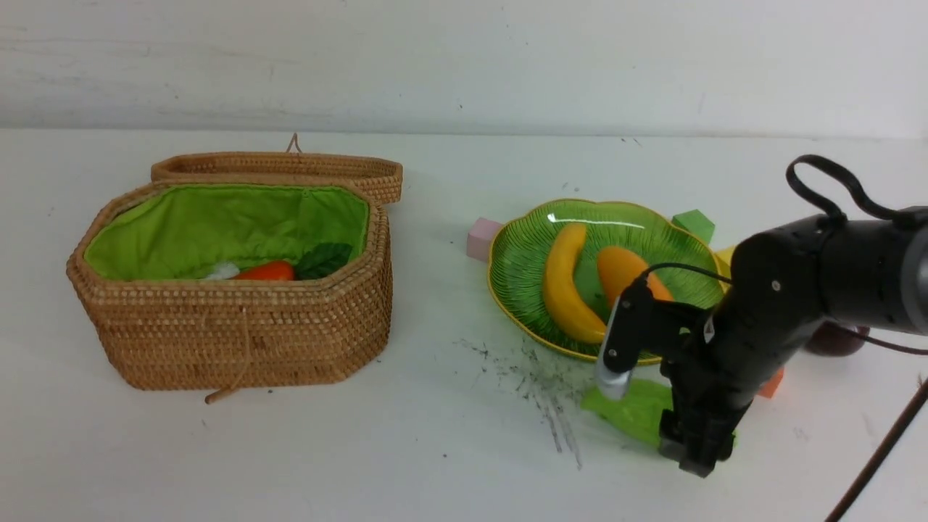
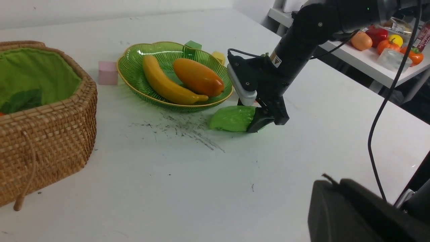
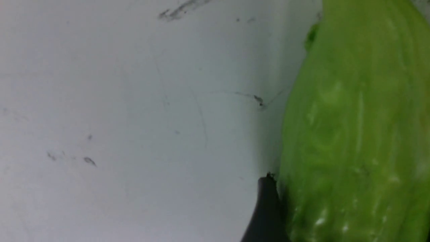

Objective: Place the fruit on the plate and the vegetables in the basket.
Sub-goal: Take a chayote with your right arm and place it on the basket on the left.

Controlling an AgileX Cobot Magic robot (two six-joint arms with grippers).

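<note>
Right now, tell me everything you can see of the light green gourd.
The gourd is a glossy, light green toy, oblong with lengthwise ridges, plastic by its look. It lies on its side on the white table, close to the plate's near rim, beside dark scuff marks. The right gripper straddles one end, one finger against its side; whether the grip is closed cannot be told.
</note>
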